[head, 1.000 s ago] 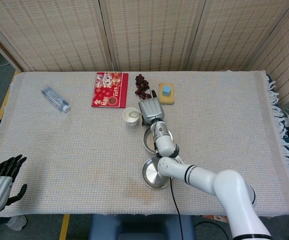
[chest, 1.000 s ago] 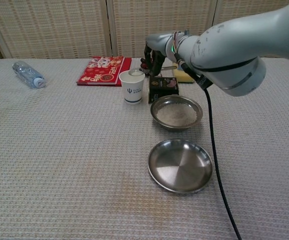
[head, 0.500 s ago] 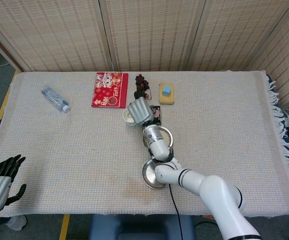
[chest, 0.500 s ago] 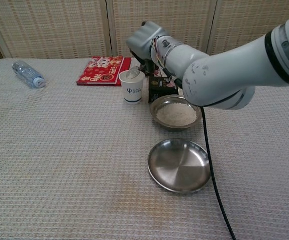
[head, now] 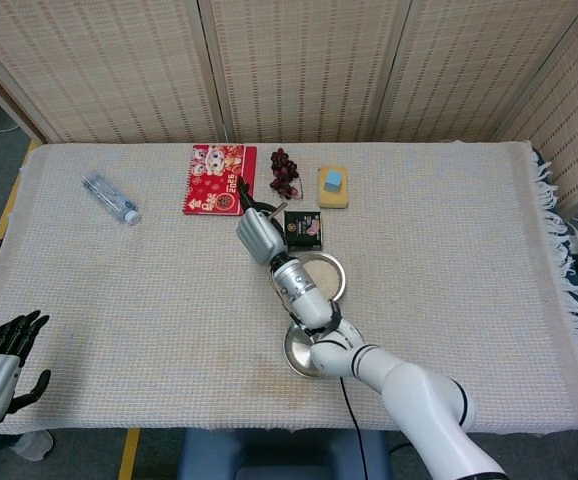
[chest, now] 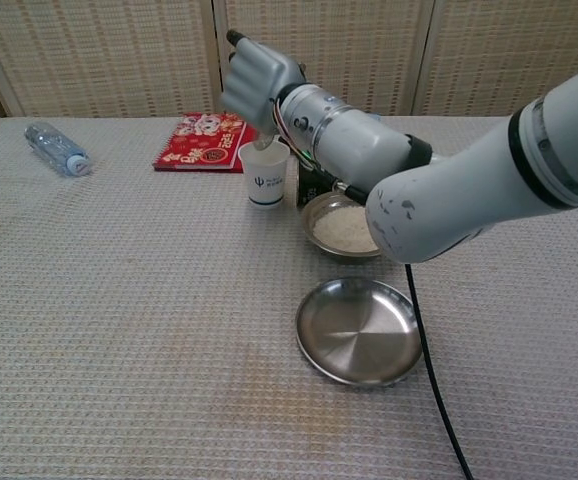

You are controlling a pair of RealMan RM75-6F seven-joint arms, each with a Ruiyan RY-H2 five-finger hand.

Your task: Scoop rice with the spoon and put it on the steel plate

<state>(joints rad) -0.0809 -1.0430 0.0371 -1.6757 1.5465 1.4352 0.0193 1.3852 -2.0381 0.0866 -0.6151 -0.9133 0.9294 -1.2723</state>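
Spoon handle, if held, is hidden behind my right hand (chest: 259, 82); I cannot tell whether the fingers pinch it or are merely curled. From the chest view the hand hangs directly above the white paper cup (chest: 266, 174), back of the hand toward the camera, fingers pointing sideways above the cup's mouth. In the head view the same hand (head: 256, 236) covers the cup completely.

Just right of the cup sits the round steel bowl of white rice (chest: 341, 230), partly behind my right forearm. Behind it, a small dark box (head: 303, 228). Nearer the table's front edge lies the shallow steel plate (chest: 357, 331), bare metal, no rice on it, close to the bowl but apart from it.

Farther back on the woven cloth: red spiral notebook (head: 219, 179), bunch of dark grapes (head: 285, 172), yellow sponge with a blue block on it (head: 333, 186), clear plastic water bottle (head: 110, 198) lying far left.

My left hand (head: 1, 365) is at the lower left, off the table's corner, fingers spread, holding nothing.
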